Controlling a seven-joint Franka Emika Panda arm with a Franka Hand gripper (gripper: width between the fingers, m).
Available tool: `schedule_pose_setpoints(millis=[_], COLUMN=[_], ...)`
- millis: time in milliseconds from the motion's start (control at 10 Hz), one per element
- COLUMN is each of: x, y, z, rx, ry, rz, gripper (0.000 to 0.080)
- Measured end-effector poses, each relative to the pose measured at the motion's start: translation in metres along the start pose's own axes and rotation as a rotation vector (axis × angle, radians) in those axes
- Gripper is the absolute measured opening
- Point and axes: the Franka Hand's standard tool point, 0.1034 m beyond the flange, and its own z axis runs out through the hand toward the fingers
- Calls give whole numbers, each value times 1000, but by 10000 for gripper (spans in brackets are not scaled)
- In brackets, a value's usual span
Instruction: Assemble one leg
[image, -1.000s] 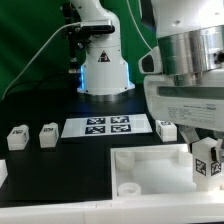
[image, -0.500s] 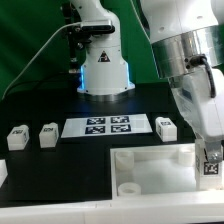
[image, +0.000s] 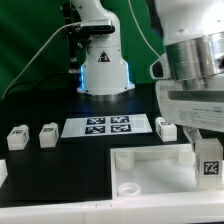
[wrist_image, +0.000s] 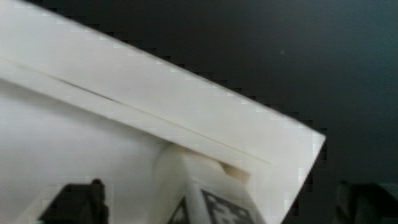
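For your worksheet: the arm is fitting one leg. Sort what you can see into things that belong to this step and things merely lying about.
In use:
- the leg at the tabletop's corner, between the open fingers
- the tabletop, beneath that leg

Lying about:
- two spare legs at the exterior view's left
- a third spare leg beside the marker board

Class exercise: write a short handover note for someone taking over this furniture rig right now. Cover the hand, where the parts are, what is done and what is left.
Hand: open around a leg, standing at the tabletop's corner on the exterior view's right.
Other legs: two lie on the table towards the exterior view's left; one lies beside the marker board.
Done: one leg picked up and brought to the tabletop.
Left: whether it is seated cannot be told; judging by this, it needs fixing in the corner hole.
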Motion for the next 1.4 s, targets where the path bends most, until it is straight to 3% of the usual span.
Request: schedule_pose_setpoints(millis=[300, 500, 800, 1000, 1200, 1300, 1400], x=[3, 17, 20, 20, 20, 20, 21], y=[2, 3, 2, 2, 2, 2, 3], z=[0, -5, -6, -5, -5, -5, -5], rx=[-3, -23, -51, -52, -50, -46, -43], ry=[4, 15, 34, 35, 36, 36, 38], rz=[-291, -580, -903, -931, -871, -798, -670], gripper=[649, 649, 649, 649, 396, 396, 296])
